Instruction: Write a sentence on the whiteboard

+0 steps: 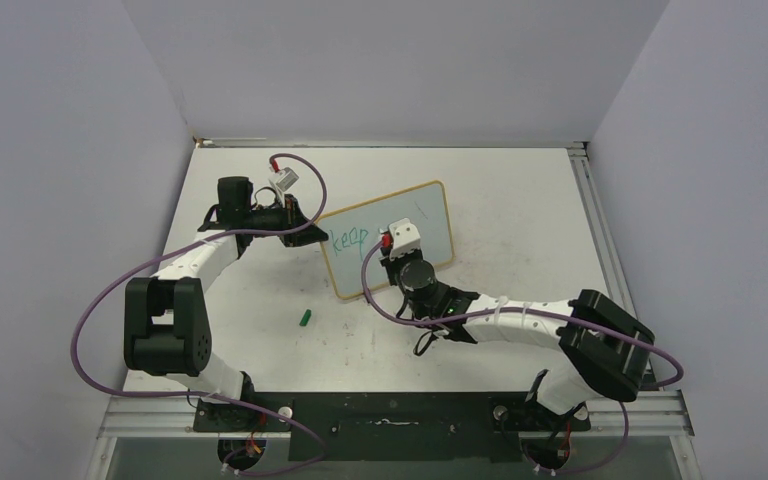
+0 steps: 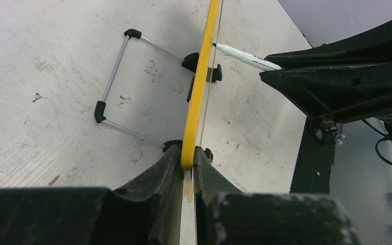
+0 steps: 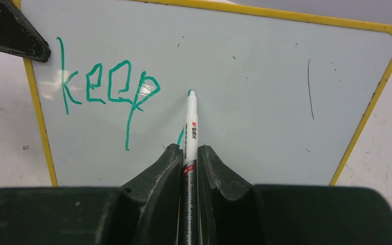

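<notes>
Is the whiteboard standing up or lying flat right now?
Standing: the whiteboard rests on edge, propped by its wire stand, left gripper clamping its frame.

Pale lilac-grey walls (image 1: 360, 60) enclose a scuffed white tabletop (image 1: 520, 200); lighting even.

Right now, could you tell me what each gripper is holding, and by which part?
The left gripper clamps the whiteboard by its edge; the right gripper holds the marker by its barrel.
</notes>
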You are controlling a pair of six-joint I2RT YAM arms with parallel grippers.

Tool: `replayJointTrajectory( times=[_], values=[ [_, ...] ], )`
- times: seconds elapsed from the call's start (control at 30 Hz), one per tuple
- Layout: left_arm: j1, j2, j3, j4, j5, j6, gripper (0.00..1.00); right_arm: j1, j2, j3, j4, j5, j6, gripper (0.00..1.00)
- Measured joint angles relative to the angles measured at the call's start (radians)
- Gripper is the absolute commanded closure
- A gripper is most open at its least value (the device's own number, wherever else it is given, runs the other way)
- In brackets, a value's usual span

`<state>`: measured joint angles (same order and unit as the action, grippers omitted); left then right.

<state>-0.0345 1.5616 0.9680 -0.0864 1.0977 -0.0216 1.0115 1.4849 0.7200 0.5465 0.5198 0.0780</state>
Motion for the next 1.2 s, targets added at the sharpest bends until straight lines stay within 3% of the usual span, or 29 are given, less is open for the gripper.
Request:
replayJointTrajectory(
  times=[1.2],
  values=[
    [0.0,0.0,0.0,0.0,-0.003,0.0,1.0,-0.018,0.009,-0.03,0.037,0.034,0.042,0.95]
  ],
)
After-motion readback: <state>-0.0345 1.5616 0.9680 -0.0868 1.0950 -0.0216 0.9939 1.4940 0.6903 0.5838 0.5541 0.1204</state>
